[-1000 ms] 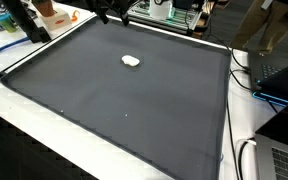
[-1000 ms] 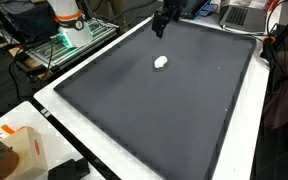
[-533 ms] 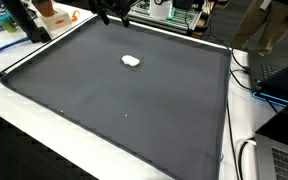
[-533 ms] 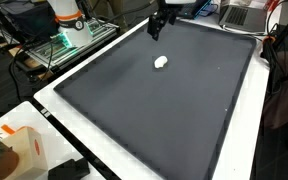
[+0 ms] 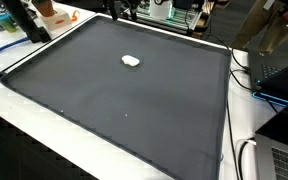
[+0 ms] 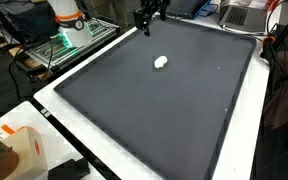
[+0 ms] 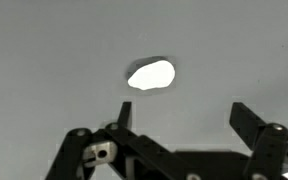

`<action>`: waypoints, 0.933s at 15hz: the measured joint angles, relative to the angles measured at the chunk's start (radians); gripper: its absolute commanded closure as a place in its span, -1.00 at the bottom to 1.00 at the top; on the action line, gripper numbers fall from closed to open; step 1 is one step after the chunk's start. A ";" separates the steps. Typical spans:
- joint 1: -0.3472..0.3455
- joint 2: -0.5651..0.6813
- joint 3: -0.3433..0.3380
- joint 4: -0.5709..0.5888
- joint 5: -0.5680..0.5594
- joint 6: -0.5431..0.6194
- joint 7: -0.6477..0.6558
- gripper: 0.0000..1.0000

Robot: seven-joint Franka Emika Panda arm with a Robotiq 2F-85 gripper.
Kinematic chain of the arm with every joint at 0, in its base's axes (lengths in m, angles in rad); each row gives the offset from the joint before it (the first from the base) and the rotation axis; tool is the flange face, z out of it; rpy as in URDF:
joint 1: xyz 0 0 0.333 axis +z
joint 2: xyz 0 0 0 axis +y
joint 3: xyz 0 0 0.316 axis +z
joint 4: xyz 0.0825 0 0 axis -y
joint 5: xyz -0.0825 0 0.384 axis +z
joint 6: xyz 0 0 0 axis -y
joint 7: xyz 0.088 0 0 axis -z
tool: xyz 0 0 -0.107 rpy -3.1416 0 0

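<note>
- The small white lump (image 7: pixel 151 75) lay flat on the dark grey mat (image 6: pixel 174 110), alone on that surface and touched by nothing.
- In the wrist view it sat ahead of the gripper (image 7: pixel 179 115), beyond the fingertips. It was nearer the line of one finger than centred in the gap, and bare mat showed between it and the fingers (image 7: pixel 121 115).
- The gripper was spread wide, its two fingers well apart and nothing held between them.
- In an exterior view the gripper (image 6: pixel 144 24) hung over the far edge of the mat. The lump (image 6: pixel 161 62) lay apart from it, farther in on the mat and lower than the hand.
- Outward from the hand, the mat covered nearly all of the white table (image 6: pixel 79 125), leaving a pale border around it.
- Well away from the hand, on a separate table beside the mat's table, stood an orange-and-white box (image 6: pixel 22 150).
- In an exterior view a laptop (image 5: pixel 284 160) and black cables (image 5: pixel 246 85) lay past the mat's side edge, far from the gripper.
</note>
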 measured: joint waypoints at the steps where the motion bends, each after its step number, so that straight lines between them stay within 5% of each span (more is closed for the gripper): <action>1: 0.013 -0.038 0.005 -0.050 0.005 0.056 0.004 -1.00; 9: 0.131 -0.262 0.101 -0.319 0.009 0.480 0.228 -1.00; 14: 0.125 -0.308 0.120 -0.341 -0.005 0.524 0.325 -1.00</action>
